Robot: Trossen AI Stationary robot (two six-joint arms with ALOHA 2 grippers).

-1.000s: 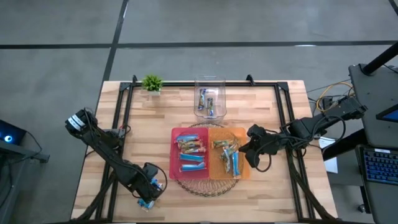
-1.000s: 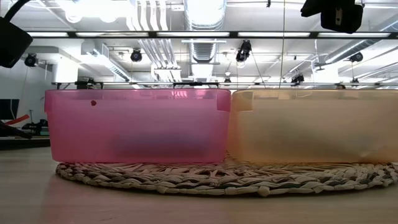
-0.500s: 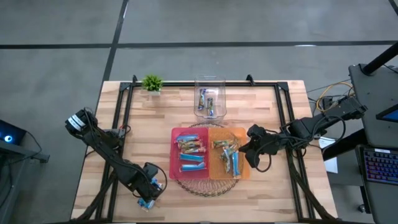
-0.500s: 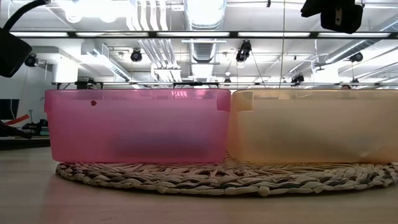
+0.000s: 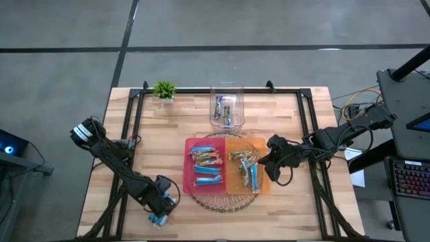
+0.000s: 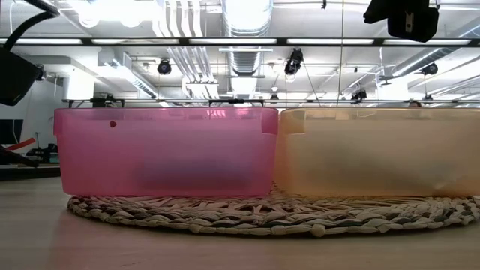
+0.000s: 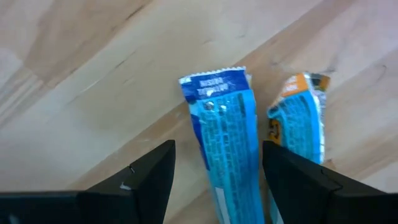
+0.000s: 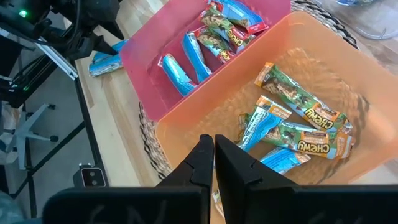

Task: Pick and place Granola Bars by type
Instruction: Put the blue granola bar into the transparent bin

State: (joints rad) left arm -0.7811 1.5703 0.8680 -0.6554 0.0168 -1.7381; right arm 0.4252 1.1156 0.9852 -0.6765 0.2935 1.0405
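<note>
Two Granola Bars lie flat on the wood near the table's front left: a blue one [image 7: 225, 140] and, beside it, a blue one with an orange end [image 7: 300, 121]. My left gripper [image 7: 217, 186] points down over them, open, with one finger on either side of the blue bar and not touching it; in the high view my left gripper [image 5: 161, 210] covers most of them. My right gripper [image 8: 213, 163] hangs shut above the orange bin [image 5: 263, 144], holding nothing. More bars lie in the pink bin [image 5: 189, 144], in the orange bin and in a clear container [image 5: 226, 91].
Both bins stand side by side on a round woven mat [image 6: 247, 217] at mid-table. A small green plant [image 5: 164, 89] stands at the far left edge. A black frame [image 5: 134, 128] runs along the table's sides. Bare wood lies around the left gripper.
My left gripper has sunk a little toward the two bars on the table, still open. The right arm, bins and bars have kept still.
</note>
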